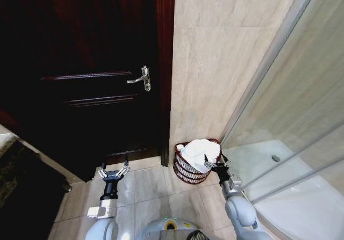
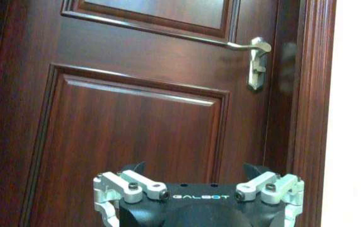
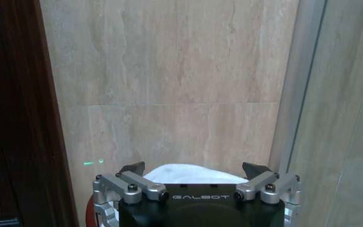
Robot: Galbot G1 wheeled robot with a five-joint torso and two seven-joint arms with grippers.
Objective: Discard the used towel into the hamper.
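In the head view, the left part of the frame is taken by a dark reddish-brown wooden door with raised panels [image 1: 91, 79], and a silver metal lever handle [image 1: 143, 78] sits on it near the centre. Low in the frame, left of centre, the left end effector [image 1: 113, 169] hangs above the beige tiled floor [image 1: 150, 191] in front of the door, with its fingers spread apart and nothing between them; the left wrist view shows the same wide spread facing the door panel. To the right of the door stands a beige marble-like tiled wall [image 1: 215, 63]. At its foot, low and right of centre, the small round dark reddish-brown hamper of thin ribs [image 1: 186, 170] rests on the floor, and a crumpled white towel [image 1: 200, 151] lies inside it, rising above the rim. The right end effector [image 1: 216, 163] is just beside the right rim of the hamper, released, gripping nothing. The right side of the frame shows a glass shower partition [image 1: 290, 116].
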